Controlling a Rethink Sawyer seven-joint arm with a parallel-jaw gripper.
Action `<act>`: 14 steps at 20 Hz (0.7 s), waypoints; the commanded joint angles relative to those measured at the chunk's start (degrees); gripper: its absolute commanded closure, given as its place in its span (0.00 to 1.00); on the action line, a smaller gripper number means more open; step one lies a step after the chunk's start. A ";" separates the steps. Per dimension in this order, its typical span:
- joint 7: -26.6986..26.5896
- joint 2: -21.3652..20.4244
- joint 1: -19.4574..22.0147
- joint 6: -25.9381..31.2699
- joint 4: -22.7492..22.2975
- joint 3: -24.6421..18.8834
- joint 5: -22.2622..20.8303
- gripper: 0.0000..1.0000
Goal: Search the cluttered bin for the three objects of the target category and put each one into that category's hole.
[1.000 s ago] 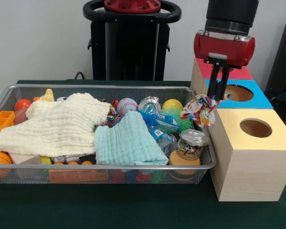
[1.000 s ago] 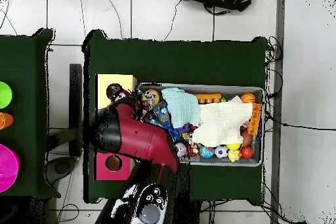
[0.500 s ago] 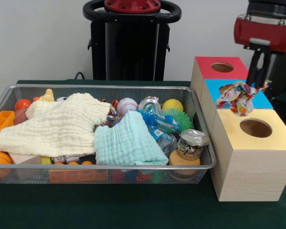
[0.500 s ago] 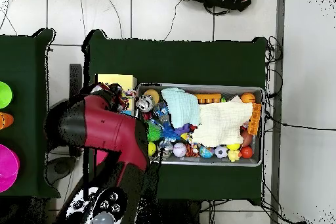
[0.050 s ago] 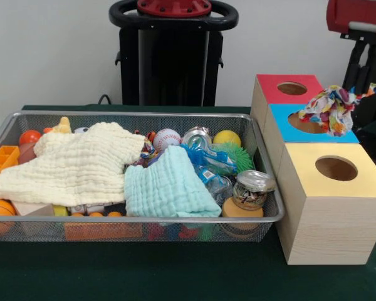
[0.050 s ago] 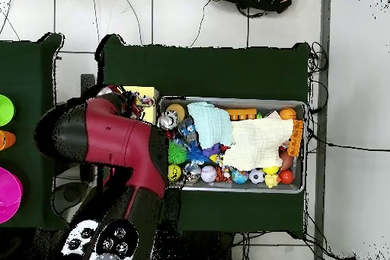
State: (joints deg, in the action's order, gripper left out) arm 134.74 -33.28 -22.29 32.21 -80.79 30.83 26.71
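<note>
My gripper [image 5: 360, 91] hangs at the top right in the front view, shut on a bundle of colourful patterned cloth [image 5: 333, 108]. The cloth dangles above the yellow-topped box. A blue-topped box and a red-topped box [image 5: 269, 89] stand behind it, each with a hole. In the overhead view the red arm [image 6: 114, 139] covers most of the boxes; only part of the yellow box [image 6: 146, 94] and a scrap of the cloth [image 6: 138, 104] show.
The wire mesh bin [image 5: 175, 220] left of the boxes holds a cream cloth [image 5: 75, 166], a mint cloth [image 5: 166, 188], a baseball [image 5: 167, 138], a yellow ball [image 5: 226, 137], a green spiky ball [image 5: 237, 158], a jar [image 5: 252, 188] and several small toys.
The gripper has carried the cloth from the bin's right end up and to the right, over the yellow box.
</note>
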 commanded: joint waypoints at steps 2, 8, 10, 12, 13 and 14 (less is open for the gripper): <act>10.70 3.55 3.93 -7.63 -2.06 -4.75 0.65 1.00; 13.04 8.04 3.06 -12.13 0.20 -3.38 1.46 1.00; 13.58 9.14 2.61 -13.08 0.49 -2.85 1.74 1.00; 13.97 9.63 2.17 -12.97 0.58 -2.49 2.14 1.00; 14.45 9.87 1.83 -12.67 0.58 -2.21 2.48 1.00; 14.92 9.92 1.35 -12.14 0.53 -1.81 2.81 1.00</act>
State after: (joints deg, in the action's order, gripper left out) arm 134.74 -27.96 -20.64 19.82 -79.58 31.16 27.23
